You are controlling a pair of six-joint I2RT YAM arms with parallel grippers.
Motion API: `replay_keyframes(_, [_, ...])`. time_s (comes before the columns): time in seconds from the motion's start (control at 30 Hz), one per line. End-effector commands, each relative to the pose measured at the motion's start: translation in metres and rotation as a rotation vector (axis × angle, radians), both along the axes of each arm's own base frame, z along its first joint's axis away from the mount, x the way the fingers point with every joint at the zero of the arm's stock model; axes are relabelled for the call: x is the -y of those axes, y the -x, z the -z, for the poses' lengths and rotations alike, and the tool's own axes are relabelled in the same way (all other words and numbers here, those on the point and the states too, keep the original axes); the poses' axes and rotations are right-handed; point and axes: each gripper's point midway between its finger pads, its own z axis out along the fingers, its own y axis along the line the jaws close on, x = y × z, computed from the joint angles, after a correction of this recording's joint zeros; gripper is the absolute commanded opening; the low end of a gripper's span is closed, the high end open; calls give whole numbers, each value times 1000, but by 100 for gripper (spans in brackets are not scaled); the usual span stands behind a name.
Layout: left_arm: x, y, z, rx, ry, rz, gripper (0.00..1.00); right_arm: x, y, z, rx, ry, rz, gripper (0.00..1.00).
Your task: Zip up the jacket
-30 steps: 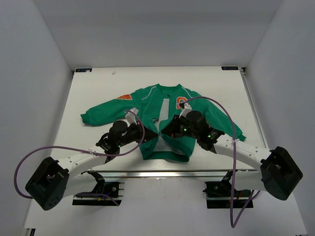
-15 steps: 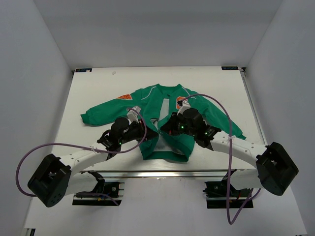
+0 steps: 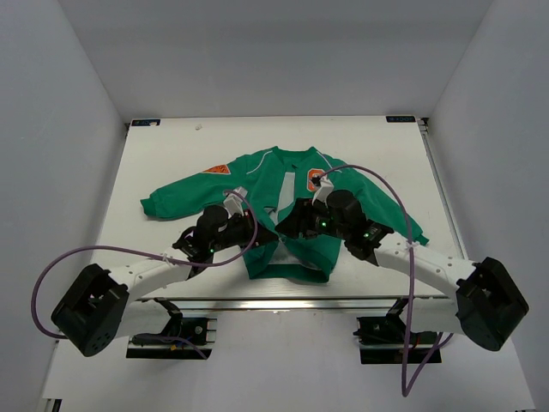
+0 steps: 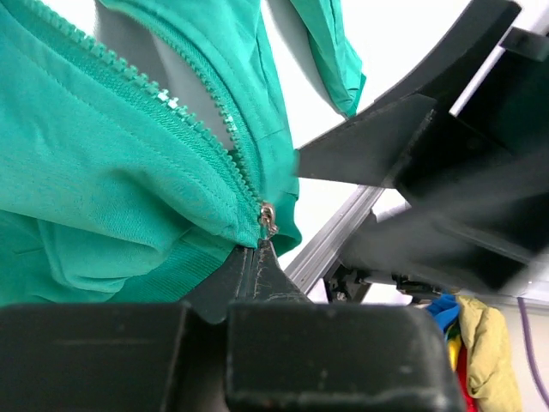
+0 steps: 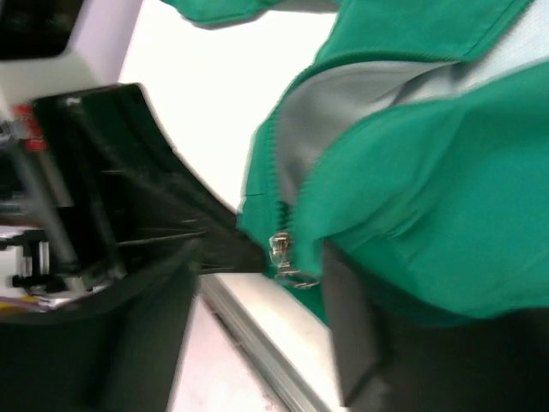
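Small green zip-front jacket (image 3: 257,176) with an orange G lies front-up, sleeves spread, in the middle of the white table (image 3: 171,146). The zip is undone, with pale grey lining (image 5: 343,103) showing. The left gripper (image 3: 260,233) is at the hem, fingers pinched together on the jacket's bottom edge just under the metal zip slider (image 4: 268,219). The right gripper (image 3: 296,225) is just beside it on the other front panel, near the slider. Its fingers are apart.
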Motion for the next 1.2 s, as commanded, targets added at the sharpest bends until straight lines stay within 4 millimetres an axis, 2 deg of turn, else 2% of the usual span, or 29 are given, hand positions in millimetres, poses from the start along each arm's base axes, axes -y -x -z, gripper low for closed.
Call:
replay_keyframes(0.0, [5, -3, -12, 13, 45, -7, 0, 1, 10, -18, 39, -73, -36, 69])
replay_keyframes(0.03, [6, -4, -14, 19, 47, -4, 0, 3, 13, -22, 47, -83, -37, 74])
replay_keyframes(0.07, [6, -3, -14, 18, 47, -3, 0, 5, 15, -22, 42, -87, -31, 85])
replay_keyframes(0.1, [6, -4, -14, 18, 46, -6, 0, 9, 19, -17, 34, -84, -30, 89])
replay_keyframes(0.2, [7, -3, -19, 33, 50, 4, 0, 17, 28, -19, 16, -107, -17, 89])
replay_keyframes(0.3, [7, -2, -21, 35, 57, 8, 0, 21, 47, -3, -20, -137, -55, 89])
replay_keyframes(0.4, [6, 1, -23, 36, 68, 15, 0, 14, 56, -3, -17, -160, -109, 89])
replay_keyframes(0.5, [5, 3, -26, 38, 74, 16, 0, 8, 55, 3, -5, -162, -124, 86])
replay_keyframes(0.57, [5, 5, -29, 47, 82, 19, 0, 5, 48, 7, 11, -148, -117, 80])
replay_keyframes(0.7, [2, 4, -29, 53, 80, 6, 0, 0, 33, 12, 40, -123, -87, 74])
replay_keyframes(0.87, [3, 6, -29, 51, 85, 14, 0, -8, 22, 7, 65, -134, -78, 68])
replay_keyframes(1.17, [2, 6, -28, 46, 97, 9, 0, -14, 19, -2, 88, -167, -89, 58])
